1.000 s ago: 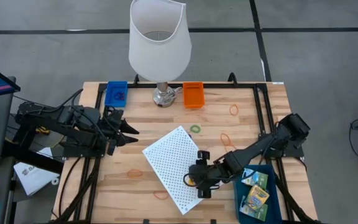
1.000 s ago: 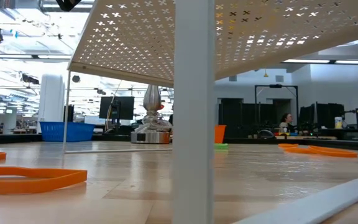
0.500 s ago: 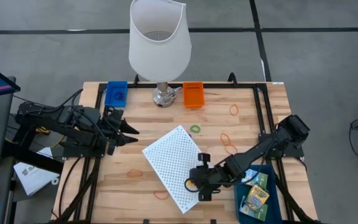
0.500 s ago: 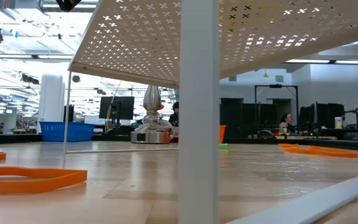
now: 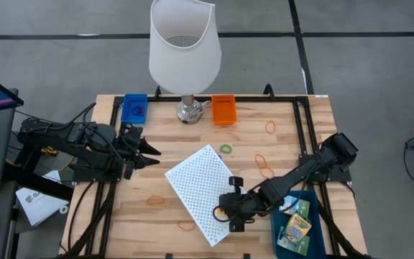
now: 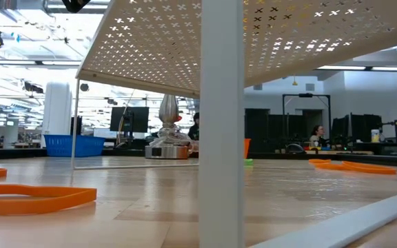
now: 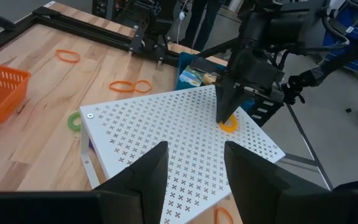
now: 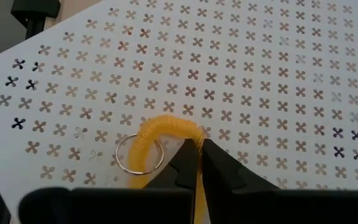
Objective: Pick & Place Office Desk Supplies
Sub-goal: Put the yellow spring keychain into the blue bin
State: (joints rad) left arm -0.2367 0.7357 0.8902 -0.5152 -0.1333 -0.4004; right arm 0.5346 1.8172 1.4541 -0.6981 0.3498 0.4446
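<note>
Since a second ago right hand [image 8: 194, 163] has pinched shut on the yellow ring [image 8: 165, 132] — a coiled loop with a thin metal ring, lying on the white perforated rack [image 5: 200, 188] mid-counter. Left hand [image 7: 191, 163] waits part-open at the left edge. Risk, my judgement: grip catches only the coil's edge, so the ring slips on lifting.
</note>
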